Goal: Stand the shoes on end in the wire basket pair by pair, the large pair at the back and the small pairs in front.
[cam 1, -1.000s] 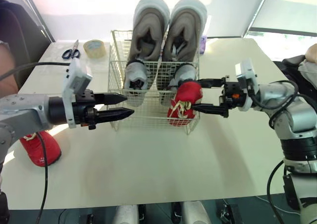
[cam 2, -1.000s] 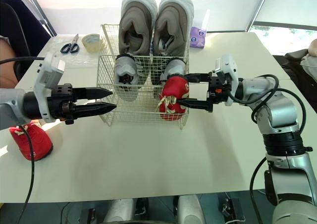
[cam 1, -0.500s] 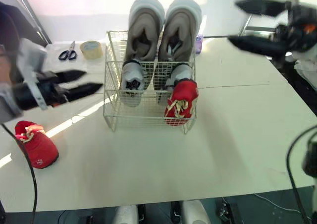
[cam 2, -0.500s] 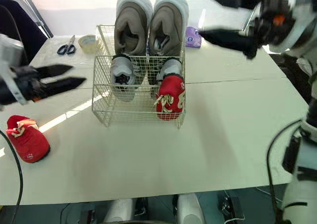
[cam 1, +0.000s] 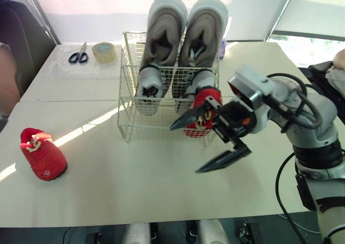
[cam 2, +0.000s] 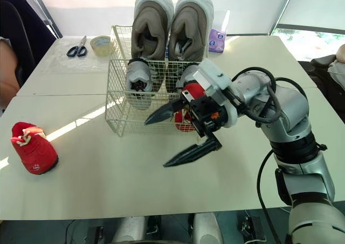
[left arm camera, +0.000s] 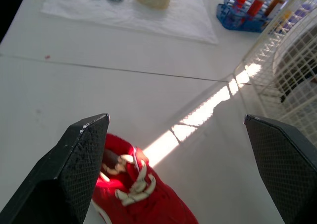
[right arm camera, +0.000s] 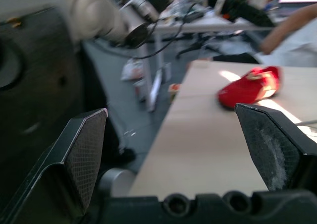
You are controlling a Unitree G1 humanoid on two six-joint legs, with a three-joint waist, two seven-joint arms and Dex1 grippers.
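Left end effector [left arm camera: 176, 117] and right end effector [cam 1: 184, 150] released, empty. Next, likely: fetch lower-left red shoe [cam 1: 43, 160] into wire basket [cam 1: 156, 128] front.

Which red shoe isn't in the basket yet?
The red shoe on the table, at the robot's left; the other red shoe stands in the wire basket.

No text, brand, number or sign is legible. The purple packet [cam 2: 216, 40] near the table's far edge carries unreadable print. The red shoe [cam 1: 43, 160] by the left edge bears an illegible white mark.
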